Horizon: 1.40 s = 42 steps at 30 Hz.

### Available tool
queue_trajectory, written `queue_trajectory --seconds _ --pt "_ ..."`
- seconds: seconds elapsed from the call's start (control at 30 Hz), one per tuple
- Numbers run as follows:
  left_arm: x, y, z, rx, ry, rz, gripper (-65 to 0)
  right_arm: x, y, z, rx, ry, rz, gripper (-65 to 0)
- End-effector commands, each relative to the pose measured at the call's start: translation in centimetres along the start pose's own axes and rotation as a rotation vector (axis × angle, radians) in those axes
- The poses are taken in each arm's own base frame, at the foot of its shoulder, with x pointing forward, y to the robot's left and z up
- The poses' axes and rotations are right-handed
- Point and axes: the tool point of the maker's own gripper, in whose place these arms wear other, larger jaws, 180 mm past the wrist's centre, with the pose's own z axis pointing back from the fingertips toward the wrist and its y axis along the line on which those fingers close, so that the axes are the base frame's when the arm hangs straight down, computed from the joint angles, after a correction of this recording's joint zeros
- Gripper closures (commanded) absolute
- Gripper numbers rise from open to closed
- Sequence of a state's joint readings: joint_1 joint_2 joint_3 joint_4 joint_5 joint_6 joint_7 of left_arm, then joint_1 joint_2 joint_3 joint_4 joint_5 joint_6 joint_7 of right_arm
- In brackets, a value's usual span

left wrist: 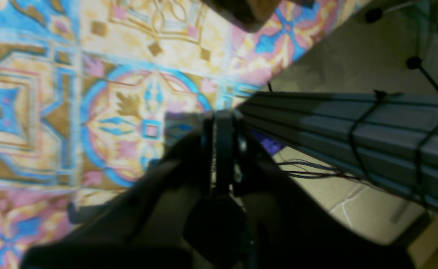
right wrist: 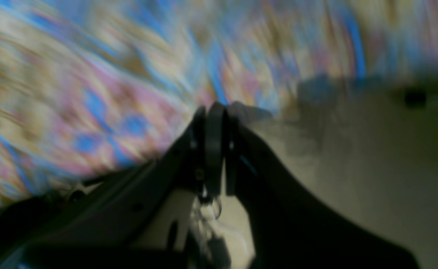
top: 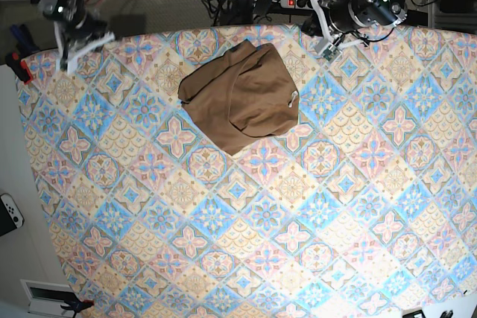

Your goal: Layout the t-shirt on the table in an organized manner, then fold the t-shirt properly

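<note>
While the t-shirt (top: 242, 97) is lying folded into a compact tan-brown bundle in the upper middle of the base view, most of the table (top: 246, 236) is lying bare around it. The bundle is sitting close to the table's far edge, with a wide stretch of patterned cover spreading below it and to both sides. A small white tag (top: 292, 97) is showing at the bundle's right side.

One t-shirt is lying on the table, and two arms are showing, one at each upper corner of the base view. Both are sitting well apart from the garment and touching none of it.

The left claw (top: 329, 44) is hanging at the upper right of the base view, over the table's far edge. In the left wrist view this claw (left wrist: 219, 116) is showing its dark fingers (left wrist: 207, 149) pressed together with nothing between them, pointing at the table's border, where the cover is giving way to the floor (left wrist: 357, 56) and a grey rail (left wrist: 353, 130) bound with black ties.

The right claw (top: 72, 56) is hanging at the upper left of the base view, near the table's far corner. The right wrist view is badly blurred, yet that claw (right wrist: 213, 112) is showing closed and empty too, over the edge where the cover meets the floor.
</note>
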State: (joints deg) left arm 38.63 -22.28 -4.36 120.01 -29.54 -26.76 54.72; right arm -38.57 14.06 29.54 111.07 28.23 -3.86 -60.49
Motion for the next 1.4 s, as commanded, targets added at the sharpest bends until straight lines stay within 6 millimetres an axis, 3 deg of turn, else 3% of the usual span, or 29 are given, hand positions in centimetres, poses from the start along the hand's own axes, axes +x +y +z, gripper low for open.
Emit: queue_trajectory --seconds 0.0,0.2,0.37,0.53,0.67,0.77,0.93,1.07,1.23,1.3,1.37 --pt "-0.1 -0.5 0.4 -0.011 -0.007 -0.002 0.0 0.4 -0.4 0.5 -0.004 -0.027 0.011 0.0" --pt "-3.6 -2.0 0.8 -0.037 0.078 0.039 0.0 -2.2 -1.7 1.3 -0.036 0.002 0.018 0.0" --pt "-5.9 -1.4 0.8 0.018 0.158 0.013 0.0 -1.3 -1.8 1.2 -0.037 -0.067 0.019 0.0" --pt "-8.3 -0.8 -0.4 0.047 0.214 0.038 0.0 -3.9 -1.0 -0.3 -0.009 0.004 0.015 0.0" --pt "-10.6 -1.4 -2.3 0.017 0.213 0.06 0.0 -5.6 -2.2 -1.0 -0.034 0.052 -0.01 0.0" --pt "-13.7 -2.0 -4.0 -0.02 0.243 0.135 0.0 -6.9 -3.6 -1.8 -0.063 0.062 -0.037 0.0" --pt "-17.6 -0.9 -6.6 -0.024 0.276 0.226 0.0 -11.7 -6.4 -2.9 -0.125 0.169 -0.093 0.0" --pt "-19.1 -0.1 -8.1 -0.022 0.281 0.266 0.0 -15.5 -8.3 -3.3 -0.16 0.269 -0.126 0.0" --pt "-20.0 0.4 -10.1 -0.042 0.319 0.269 0.0 -13.1 -5.4 -7.5 0.005 0.246 -0.089 0.0" --pt "-20.8 0.6 -10.7 -0.046 0.349 0.27 0.0 -14.3 -6.0 -8.3 -0.008 0.294 -0.051 0.0" --pt "-20.8 1.2 -11.4 -0.041 0.344 0.277 0.0 -13.9 -6.6 -9.4 -0.029 0.292 0.011 0.0"
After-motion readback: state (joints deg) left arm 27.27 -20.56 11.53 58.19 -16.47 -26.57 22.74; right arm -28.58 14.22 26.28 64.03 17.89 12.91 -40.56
